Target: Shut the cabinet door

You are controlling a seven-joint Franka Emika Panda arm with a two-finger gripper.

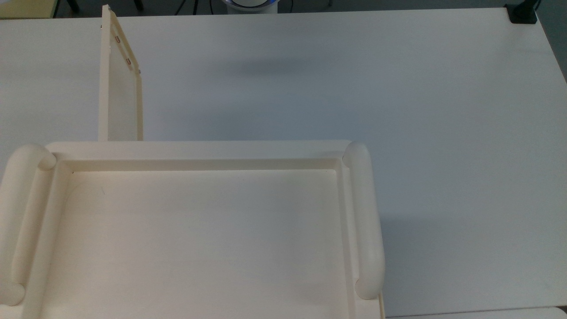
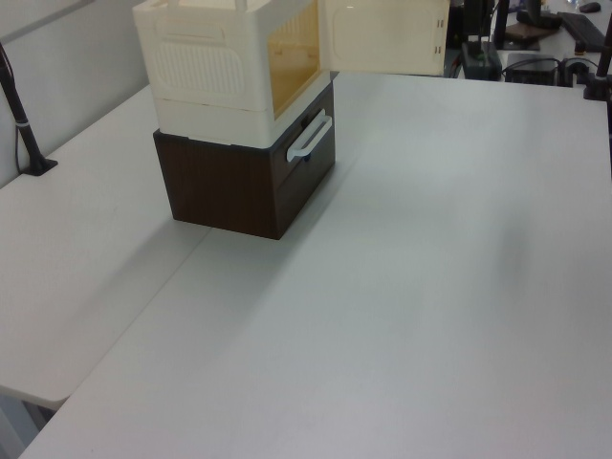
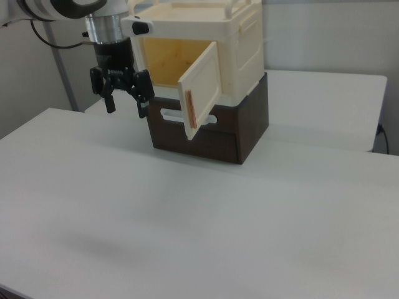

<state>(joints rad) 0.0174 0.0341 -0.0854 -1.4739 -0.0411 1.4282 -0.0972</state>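
The large cream plastic cabinet (image 3: 206, 56), with its recessed tray-like top and thick rounded rails, sits stacked on a dark brown wood-grain drawer box (image 3: 212, 128) on the white table (image 3: 187, 212). The thin flat cream cabinet door (image 3: 201, 92), a framed rectangular panel, stands swung well out from the cabinet's front, hinged on the right view's right side of the opening, its free edge pointing away from the cabinet and the amber interior exposed.

The robot's black two-finger gripper (image 3: 126, 103) hangs beside the cabinet's open front, on the right view's left of the door, above the table and touching nothing. Its fingers are spread apart and hold nothing.

The step in hand looks like the approach: the door is fully open and no contact is made yet. To do it well, the gripper probably needs to pass around the door's free edge to the outer face, the side turned away from the cabinet, and push there rather than grasp. Contact near the free edge, far from the hinges, would give the most leverage. The push should follow the door's arc towards the cabinet's opening, not run straight, so the fingers do not slide off the panel. A gentle pace seems wise, since the cabinet merely rests on the drawer box and might shift.
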